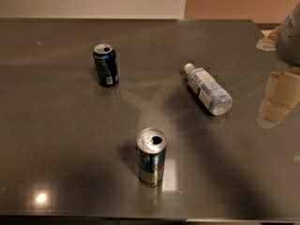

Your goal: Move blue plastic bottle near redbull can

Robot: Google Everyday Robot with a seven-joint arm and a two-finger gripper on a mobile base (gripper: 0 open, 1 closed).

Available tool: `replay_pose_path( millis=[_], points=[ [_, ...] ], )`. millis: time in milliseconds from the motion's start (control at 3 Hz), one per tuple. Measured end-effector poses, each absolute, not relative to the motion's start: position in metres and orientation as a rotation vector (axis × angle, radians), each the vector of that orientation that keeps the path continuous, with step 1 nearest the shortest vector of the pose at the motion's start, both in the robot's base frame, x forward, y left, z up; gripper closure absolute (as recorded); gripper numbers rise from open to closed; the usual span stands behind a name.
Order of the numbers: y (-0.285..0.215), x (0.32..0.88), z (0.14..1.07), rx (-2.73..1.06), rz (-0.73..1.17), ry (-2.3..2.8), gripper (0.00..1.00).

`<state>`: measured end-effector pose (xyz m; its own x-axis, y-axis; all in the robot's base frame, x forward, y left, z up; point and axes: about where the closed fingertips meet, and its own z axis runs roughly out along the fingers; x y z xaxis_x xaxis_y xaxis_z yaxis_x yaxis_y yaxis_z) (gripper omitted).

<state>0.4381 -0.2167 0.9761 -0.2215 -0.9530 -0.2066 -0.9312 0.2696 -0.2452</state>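
Camera view shows one dark, glossy table [56, 139] carrying three items. The blue plastic bottle [207, 89] lies on its side in the right half of the table, with its white cap pointing up-left toward the far edge and its base pointing down-right. The redbull can [151, 157] stands upright near the front edge, roughly at centre, opened silver top facing up. A dark navy can [105, 64] stands upright in the far left area, well apart from both.

Gripper status: the gripper [277, 100] sits at the right edge of the view, to the right of the bottle's base and apart from it. No contact with the bottle is visible. Whether the gripper is open or closed cannot be told from this view. It has hold of neither the bottle nor either can, since all three rest on the table clear of it.

Task progress: judged to be at the start. The bottle and the redbull can are apart, with a bare stretch of table between them. The bottle is not yet grasped, lifted or displaced toward the can.

Remaining steps, as a judgement:
1. Bring the gripper over the bottle.
2. Close across its body, at right angles to its long axis.
3. Carry it down-left toward the front edge.
4. Set it just beside the redbull can without knocking the can.

Caution: the bottle rests on a round side and may roll when touched.
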Motion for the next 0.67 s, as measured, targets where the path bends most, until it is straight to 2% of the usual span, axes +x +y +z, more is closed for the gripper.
replay_pose_path(
  millis=[667],
  points=[
    [-0.2170,0.4414,0.9777,-1.711,-0.098,2.245,0.00]
  ],
)
